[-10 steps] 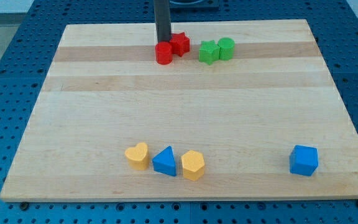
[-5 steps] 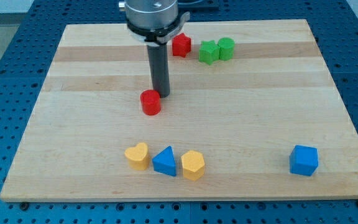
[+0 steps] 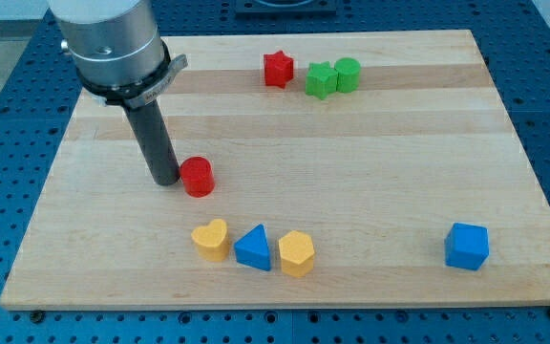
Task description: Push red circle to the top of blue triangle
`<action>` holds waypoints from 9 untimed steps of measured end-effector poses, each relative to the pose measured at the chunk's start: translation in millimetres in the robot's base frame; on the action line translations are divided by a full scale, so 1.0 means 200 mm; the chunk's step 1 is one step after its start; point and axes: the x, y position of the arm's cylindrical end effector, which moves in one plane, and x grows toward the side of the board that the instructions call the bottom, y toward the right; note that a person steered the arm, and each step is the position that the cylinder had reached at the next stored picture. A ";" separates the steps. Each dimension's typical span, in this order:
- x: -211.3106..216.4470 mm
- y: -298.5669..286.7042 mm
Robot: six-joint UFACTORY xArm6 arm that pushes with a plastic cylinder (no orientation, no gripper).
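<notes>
The red circle (image 3: 198,177) stands on the wooden board (image 3: 370,162), left of centre. My tip (image 3: 165,179) rests on the board right against the circle's left side. The blue triangle (image 3: 253,247) sits near the view's bottom, below and to the right of the red circle, about a block's width of bare board between them. It stands between a yellow heart (image 3: 211,238) on its left and a yellow hexagon (image 3: 296,252) on its right.
A red star (image 3: 277,69), a green star (image 3: 321,79) and a green circle (image 3: 348,74) stand in a row near the view's top. A blue pentagon-like block (image 3: 467,246) sits at the bottom right. The arm's grey housing (image 3: 113,43) hangs over the top left.
The red circle has moved from beside the red star down and to the left across the board. My tip has gone from its top right to its left side.
</notes>
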 end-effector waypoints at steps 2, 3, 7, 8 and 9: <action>-0.03 0.02; -0.07 0.05; -0.01 0.49; 0.06 0.57; 0.12 0.61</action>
